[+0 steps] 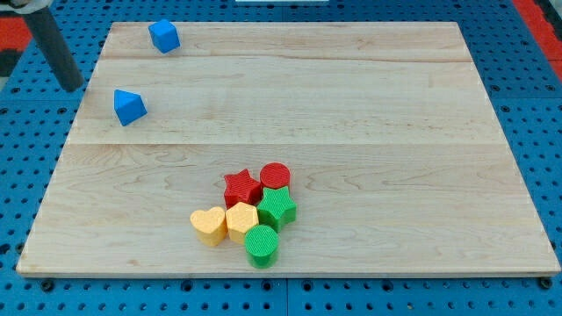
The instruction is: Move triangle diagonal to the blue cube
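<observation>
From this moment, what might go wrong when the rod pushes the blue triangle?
My tip stands at the view's left, off the wooden board, near the blue triangle block. A push from there may send it rightward, not toward the blue cube block. An off-centre push might spin the triangle.

Bright, even overhead light, sharp focus, soft short shadows under blocks, no glare on wooden board [351, 105].

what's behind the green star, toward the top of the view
The red cylinder sits directly behind the green star, touching it. The star covers the cylinder's lower front, so that part cannot be seen. The red star is beside it.
</observation>
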Controlling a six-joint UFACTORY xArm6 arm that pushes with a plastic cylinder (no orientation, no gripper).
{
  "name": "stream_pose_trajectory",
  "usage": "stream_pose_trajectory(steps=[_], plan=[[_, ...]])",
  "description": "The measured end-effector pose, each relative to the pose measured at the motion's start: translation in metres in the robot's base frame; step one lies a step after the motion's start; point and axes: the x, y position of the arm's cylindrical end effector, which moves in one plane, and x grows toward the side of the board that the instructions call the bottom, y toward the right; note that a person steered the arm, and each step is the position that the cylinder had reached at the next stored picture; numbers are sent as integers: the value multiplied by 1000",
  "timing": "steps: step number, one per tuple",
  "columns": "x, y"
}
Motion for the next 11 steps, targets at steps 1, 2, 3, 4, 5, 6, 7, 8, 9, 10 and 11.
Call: stream_pose_trajectory(steps=[1, 2, 3, 4, 5, 6, 7, 8, 9, 10, 11], plan=[[42, 53], [61, 81], [26, 128], [17, 129], [13, 100], [5, 129], [-27, 190], [-34, 226], [13, 226], [56, 210], [135, 173]])
